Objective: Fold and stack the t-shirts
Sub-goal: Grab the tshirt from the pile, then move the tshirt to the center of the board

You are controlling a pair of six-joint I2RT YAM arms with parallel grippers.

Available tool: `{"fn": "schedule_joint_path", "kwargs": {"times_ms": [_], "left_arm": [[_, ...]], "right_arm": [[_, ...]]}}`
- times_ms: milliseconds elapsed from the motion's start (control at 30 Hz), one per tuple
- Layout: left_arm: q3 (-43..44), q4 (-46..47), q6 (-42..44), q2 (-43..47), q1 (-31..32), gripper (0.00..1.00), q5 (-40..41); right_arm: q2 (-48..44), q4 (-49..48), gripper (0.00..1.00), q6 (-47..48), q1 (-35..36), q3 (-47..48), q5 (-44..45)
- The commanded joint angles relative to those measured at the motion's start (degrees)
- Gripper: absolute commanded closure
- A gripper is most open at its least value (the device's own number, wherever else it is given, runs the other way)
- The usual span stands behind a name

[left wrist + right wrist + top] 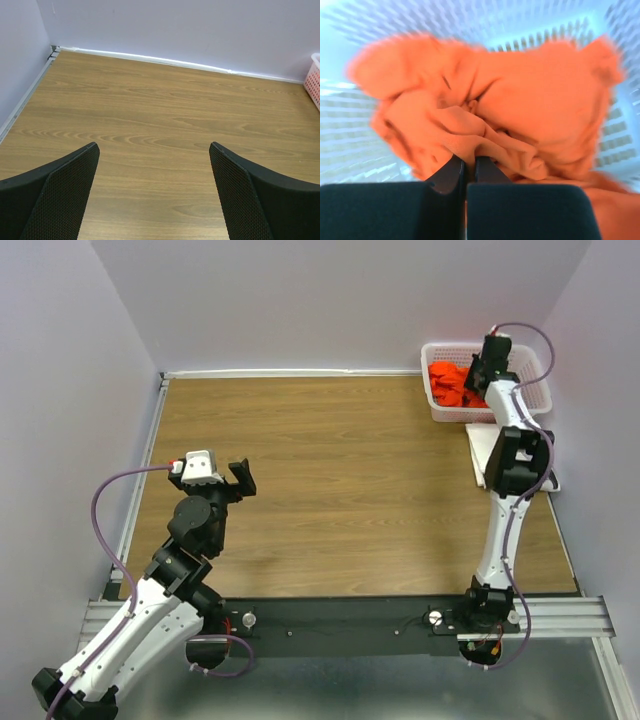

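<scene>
While my right gripper (pixel 469 167) pinches a fold of the orange-red t-shirt (pixel 535 110), fingers pressed together on the cloth, the shirt lies crumpled inside the white mesh basket (pixel 530 35) at the far right corner of the wooden table (pixel 330 460). My left gripper (pixel 154 147) hangs with its fingers spread wide above the wood, well apart from the basket.

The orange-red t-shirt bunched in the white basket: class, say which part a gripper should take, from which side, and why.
Take a raised fold atop the t-shirt, coming down from above. It lies crumpled, so ridges stand up for pinching, and the basket walls likely block the sides. The right gripper is shut on such a fold.
</scene>
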State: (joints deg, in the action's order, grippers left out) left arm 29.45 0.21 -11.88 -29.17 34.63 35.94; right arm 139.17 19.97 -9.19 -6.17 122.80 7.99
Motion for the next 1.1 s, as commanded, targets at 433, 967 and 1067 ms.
{"fn": "schedule_joint_path", "kwargs": {"times_ms": [433,967,1067], "left_arm": [[-0.5,2.9,1.0,2.9,0.0,0.01,0.1],[-0.7,3.6,1.3,3.8,0.0,0.01,-1.5],[-0.7,3.7,1.1,3.5,0.0,0.01,-1.8]], "right_arm": [[-44.2,-1.2,0.99,2.9,6.0,-7.3,-30.3],[-47.1,-2.1,1.00,-9.3,23.6,-26.6,-27.7],[-48.0,-1.9,1.00,-9.5,23.7,-28.0,-28.9]]}}
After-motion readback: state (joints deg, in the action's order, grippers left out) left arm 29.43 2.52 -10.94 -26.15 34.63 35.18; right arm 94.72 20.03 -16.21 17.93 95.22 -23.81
